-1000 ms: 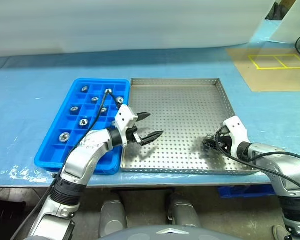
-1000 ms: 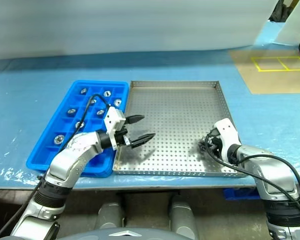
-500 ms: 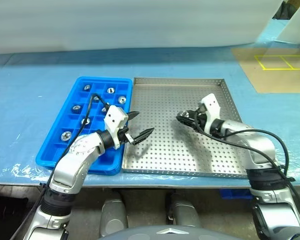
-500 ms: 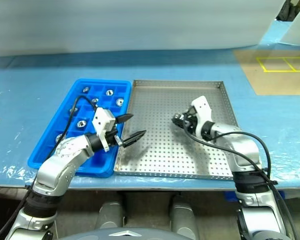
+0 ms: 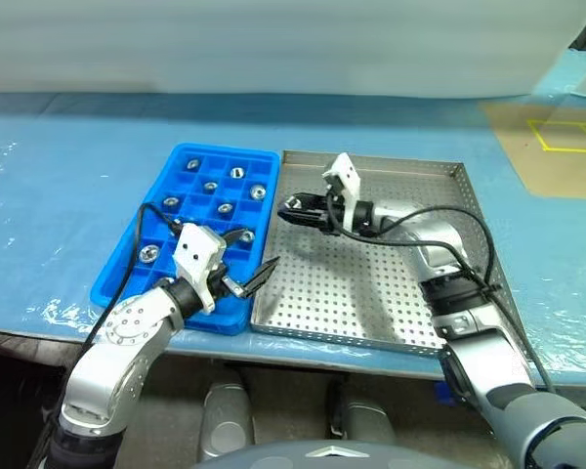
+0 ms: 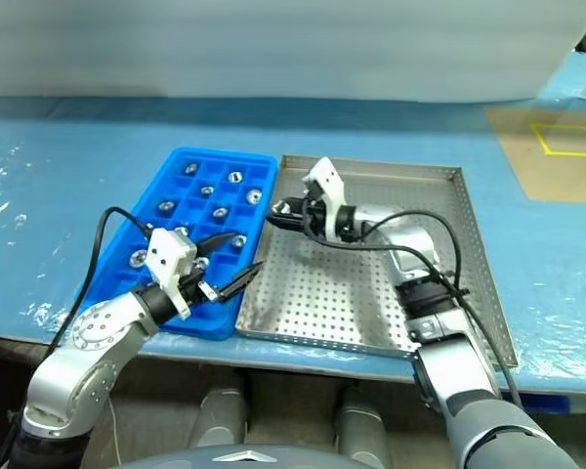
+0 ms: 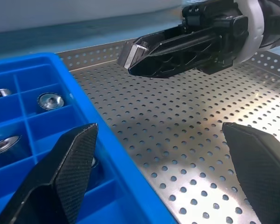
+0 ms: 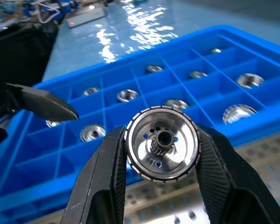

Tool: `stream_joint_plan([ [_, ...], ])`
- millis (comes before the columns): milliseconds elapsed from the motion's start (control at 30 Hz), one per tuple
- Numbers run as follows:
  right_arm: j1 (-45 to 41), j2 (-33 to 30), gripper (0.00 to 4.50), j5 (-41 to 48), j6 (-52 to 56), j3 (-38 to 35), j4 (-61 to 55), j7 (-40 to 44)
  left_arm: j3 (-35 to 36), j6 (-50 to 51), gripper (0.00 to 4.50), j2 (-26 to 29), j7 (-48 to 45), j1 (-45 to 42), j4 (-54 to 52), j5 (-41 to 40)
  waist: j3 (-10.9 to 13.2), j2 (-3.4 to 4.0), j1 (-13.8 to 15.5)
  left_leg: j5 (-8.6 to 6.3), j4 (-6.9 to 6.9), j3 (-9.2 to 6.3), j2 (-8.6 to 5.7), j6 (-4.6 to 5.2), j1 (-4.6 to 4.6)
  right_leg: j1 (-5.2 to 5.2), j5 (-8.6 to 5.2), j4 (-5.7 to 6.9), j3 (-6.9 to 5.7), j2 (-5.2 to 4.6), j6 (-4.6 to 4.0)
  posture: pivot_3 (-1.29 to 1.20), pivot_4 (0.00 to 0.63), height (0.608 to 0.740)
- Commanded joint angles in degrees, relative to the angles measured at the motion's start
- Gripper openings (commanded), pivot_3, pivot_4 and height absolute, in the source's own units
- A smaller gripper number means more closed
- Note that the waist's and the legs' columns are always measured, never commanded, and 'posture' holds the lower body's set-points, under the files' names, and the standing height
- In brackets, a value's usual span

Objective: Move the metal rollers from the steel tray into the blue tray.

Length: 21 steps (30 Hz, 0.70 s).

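Right wrist view shows the right gripper (image 8: 161, 154) pinched tight on one roller (image 8: 162, 143), holding it above the steel tray (image 5: 391, 293) just short of the blue tray (image 5: 137, 264), whose far cells already hold rollers. To finish well, I would carry it over an empty cell, lower it close, then release so it does not bounce out. The left gripper (image 5: 248, 259) hangs wide open and empty over the blue tray's near corner; steer clear of it.
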Motion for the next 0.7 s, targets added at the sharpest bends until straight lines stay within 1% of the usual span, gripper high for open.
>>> stream_joint_plan([
  [33, -2.93, 1.69, 1.64, -0.4, -3.46, 1.76, 2.29, 4.53, 2.15, 0.16, 4.5, -0.06, 2.65, 2.68, -5.43, -0.21, 0.0, -0.01, 0.72, 0.0, 0.0, -0.02, 0.01, 0.0, -0.04, -0.01, 0.0, -0.03, -0.02, 0.0, 0.0, 0.46, 0.15, 0.74],
  [100, -3.94, 2.63, 1.64, -1.05, -4.69, 2.8, 4.09, 6.4, 2.53, 0.18, 4.5, -0.39, 4.03, 4.29, -6.74, -0.13, 0.0, -0.01, 1.42, 0.0, 0.0, -0.04, 0.0, 0.01, -0.08, -0.03, 0.0, -0.05, -0.04, -0.01, 0.0, 0.49, 0.15, 0.74],
  [167, -4.86, 3.8, 1.64, -2.18, -6.24, 4.97, 5.4, 8.73, 3.28, 0.32, 4.5, -1.41, 6.04, 7.74, -9.74, -0.25, 0.01, -0.02, 3.35, 0.0, -0.01, -0.05, 0.01, -0.01, -0.09, -0.03, 0.0, -0.04, -0.05, -0.01, 0.0, 0.53, 0.15, 0.74],
  [300, -5.38, 4.75, 1.64, -4.84, -9.14, 8.06, 7.37, 12.31, 4.82, 0.11, 4.5, -1.82, 7.88, 12.33, -13.16, -0.57, 0.02, -0.03, 4.56, -0.02, -0.09, -0.08, 0.01, 0.01, -0.1, -0.04, -0.05, -0.09, -0.05, -0.03, 0.07, 0.57, 0.15, 0.74],
  [367, -5.27, 4.9, 1.64, -5.87, -10.21, 9.16, 7.88, 13.74, 5.96, -0.23, 4.5, -1.9, 8.26, 14.54, -14.5, -0.91, 0.02, -0.02, 5.53, -0.01, -0.21, -0.1, 0.03, -0.01, -0.09, -0.07, -0.21, -0.13, -0.06, 0.01, 0.34, 0.58, 0.15, 0.74],
  [500, -5.3, 4.88, 1.64, -7.22, -11.36, 10.34, 8.62, 16.32, 7.98, -1.08, 4.5, -1.65, 7.9, 18.43, -16.5, -1.71, 0.03, -0.02, 6.98, -0.01, -0.25, -0.1, 0.03, -0.01, -0.12, -0.06, -0.22, -0.27, -0.03, 0.04, 0.35, 0.6, 0.15, 0.74],
  [633, -5.34, 4.62, 1.64, -8.37, -12.03, 11.08, 9.02, 18.43, 8.87, -1.69, 4.5, -1.45, 7.42, 19.8, -16.87, -2.4, 0.03, -0.01, 9.2, -0.01, -0.35, -0.1, 0.05, -0.01, -0.09, -0.06, -0.22, -0.32, 0.0, 0.09, 0.36, 0.61, 0.15, 0.74],
  [700, -4.98, 3.88, 1.64, -8.78, -11.38, 11.81, 7.99, 20.25, 9.21, -1.91, 4.5, -1.25, 7.07, 19.87, -16.62, -2.85, 0.03, -0.01, 9.8, 0.0, -0.4, -0.1, 0.07, -0.02, -0.04, -0.05, -0.22, -0.33, 0.04, 0.14, 0.36, 0.61, 0.15, 0.74],
])
